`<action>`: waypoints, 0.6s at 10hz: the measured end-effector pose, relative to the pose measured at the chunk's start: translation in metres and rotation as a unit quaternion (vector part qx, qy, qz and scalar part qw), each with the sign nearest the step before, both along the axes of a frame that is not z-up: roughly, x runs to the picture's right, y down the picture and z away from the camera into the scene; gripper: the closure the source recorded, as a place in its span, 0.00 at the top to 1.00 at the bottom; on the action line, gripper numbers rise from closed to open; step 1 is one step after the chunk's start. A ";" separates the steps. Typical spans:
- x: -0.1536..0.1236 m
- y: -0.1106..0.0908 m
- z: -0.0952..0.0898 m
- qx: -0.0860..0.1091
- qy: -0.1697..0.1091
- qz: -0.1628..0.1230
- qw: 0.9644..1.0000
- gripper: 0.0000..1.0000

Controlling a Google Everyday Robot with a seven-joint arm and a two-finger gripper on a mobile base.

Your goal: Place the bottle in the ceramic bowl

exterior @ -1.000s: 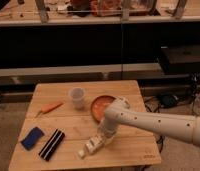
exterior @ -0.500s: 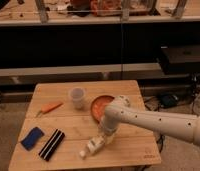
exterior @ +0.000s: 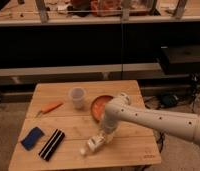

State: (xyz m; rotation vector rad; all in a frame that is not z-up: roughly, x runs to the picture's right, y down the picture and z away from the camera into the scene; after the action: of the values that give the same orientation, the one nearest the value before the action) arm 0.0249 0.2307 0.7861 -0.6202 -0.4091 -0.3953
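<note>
Hardly moved since earlier: claw point(exterior: 103, 136) low at bottle point(exterior: 92, 145) lying on bench point(exterior: 73, 125), hold untellable. Grasping step; next, lift and carry to ceramic bowl point(exterior: 98, 105).

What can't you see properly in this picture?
All in the camera view:
- The ceramic bowl: its right part is hidden behind the robot's arm.
- The bottle: the gripper, low over the front of the table, covers one end, and the label is too blurred to read.
- The arm: cut off by the right edge.
</note>
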 end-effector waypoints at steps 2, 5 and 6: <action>0.001 -0.008 0.000 0.005 0.001 0.004 1.000 0.00; 0.002 -0.017 0.002 0.012 -0.002 0.003 1.000 0.01; 0.002 -0.019 0.002 0.012 -0.005 0.001 1.000 0.07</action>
State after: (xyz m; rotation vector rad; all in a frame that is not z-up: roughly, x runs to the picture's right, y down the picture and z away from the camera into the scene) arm 0.0271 0.2121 0.7883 -0.5946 -0.4134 -0.4010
